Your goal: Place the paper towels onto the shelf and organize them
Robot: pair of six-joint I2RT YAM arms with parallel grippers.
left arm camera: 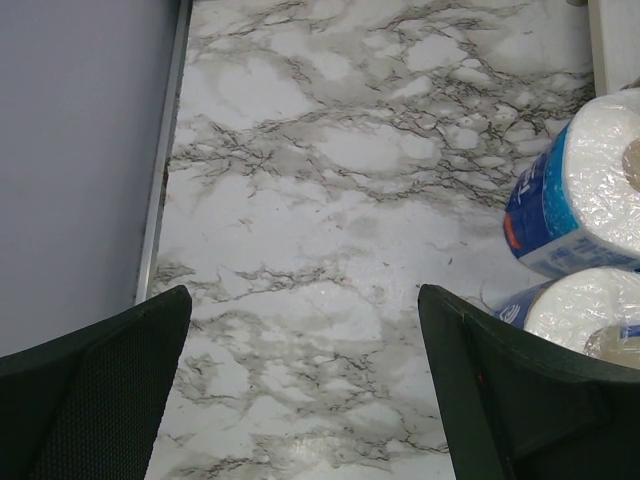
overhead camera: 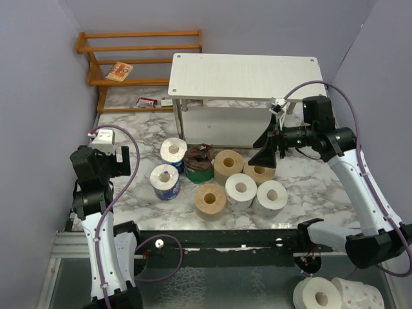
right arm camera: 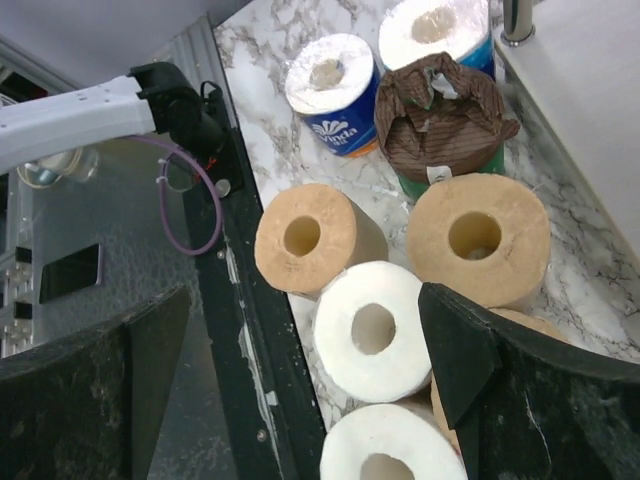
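Eight paper towels (overhead camera: pixel 228 166) are found standing on end, cores upward, packed in a tight cluster on the marble counter (overhead camera: pixel 306 175) just in front of the shelf (overhead camera: pixel 244 76). This grouping is judged to be a staging arrangement, by which every roll lies within reach of one arm or the other and most hollow cores are exposed from above. The two blue-wrapped rolls (overhead camera: pixel 165 181) are set at the left of the cluster, the dark brown roll (overhead camera: pixel 199 162) with its green band beside them, the three tan rolls (overhead camera: pixel 210 198) through the middle, and the two white rolls (overhead camera: pixel 271 195) at the near right. No roll is seen on the shelf: its top board is bare, and what can be seen of the lower tier beneath it holds nothing, so the task is judged to be at its beginning. The right pincer (right arm camera: pixel 305 295) is held above the cluster, aimed mostly sideways with its fingers spread wide and nothing between them, a stance probably chosen so that a white or tan roll can be straddled. The left pincer (left arm camera: pixel 303 300) is likewise spread and unloaded, held well above bare counter with the blue-wrapped rolls just at its right. On the orange rack (overhead camera: pixel 138 48) at the far left a small orange packet (overhead camera: pixel 120 71) lies.
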